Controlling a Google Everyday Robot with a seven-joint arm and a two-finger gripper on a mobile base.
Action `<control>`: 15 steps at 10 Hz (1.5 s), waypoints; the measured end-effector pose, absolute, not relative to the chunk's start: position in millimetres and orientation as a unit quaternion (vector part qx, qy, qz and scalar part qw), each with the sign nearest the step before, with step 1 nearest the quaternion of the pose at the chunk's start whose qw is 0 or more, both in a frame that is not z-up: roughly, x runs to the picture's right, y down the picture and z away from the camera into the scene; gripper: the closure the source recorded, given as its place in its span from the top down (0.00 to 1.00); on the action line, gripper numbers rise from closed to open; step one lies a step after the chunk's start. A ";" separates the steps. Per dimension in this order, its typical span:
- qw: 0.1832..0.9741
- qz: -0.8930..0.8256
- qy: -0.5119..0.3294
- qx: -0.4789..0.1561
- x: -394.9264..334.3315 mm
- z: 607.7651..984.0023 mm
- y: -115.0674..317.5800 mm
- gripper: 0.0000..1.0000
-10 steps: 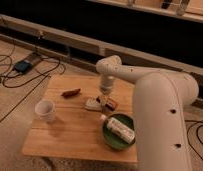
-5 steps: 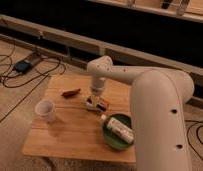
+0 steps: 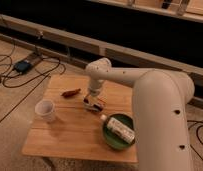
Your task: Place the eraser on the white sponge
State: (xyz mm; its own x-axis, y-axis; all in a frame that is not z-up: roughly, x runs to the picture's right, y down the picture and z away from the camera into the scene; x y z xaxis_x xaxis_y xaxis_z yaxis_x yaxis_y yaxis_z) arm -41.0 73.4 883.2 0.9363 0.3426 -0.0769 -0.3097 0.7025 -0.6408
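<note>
- gripper (image 3: 91,100) low over table (image 3: 70,135) centre, right of chili-shaped object (image 3: 71,93)
- jaw state: cannot tell
- white sponge (image 3: 91,105) directly beneath; eraser (image 3: 99,106) appears at its right edge, dark red
- judgement: centre eraser squarely on sponge, lower gently, release only when flat
- cup (image 3: 45,110), green bowl (image 3: 118,131) stand apart

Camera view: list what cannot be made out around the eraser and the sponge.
- The tool sits low over the middle of the table; its own body hides its fingers.
- The white sponge: only a pale edge shows beneath the tool.
- The eraser: a small reddish patch beside the tool; whether it lies on the sponge or is gripped cannot be told.
- The bottle label in the green bowl: too small to read.
</note>
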 end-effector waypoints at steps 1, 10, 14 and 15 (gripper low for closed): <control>0.924 0.173 -0.027 -0.339 -41.3 886.9 72.4 0.00; 0.939 0.126 -0.012 -0.319 -44.1 908.4 72.8 0.64; 0.941 0.126 -0.011 -0.315 -42.5 908.7 71.0 0.80; 0.940 0.128 -0.012 -0.315 -41.1 907.9 69.8 0.80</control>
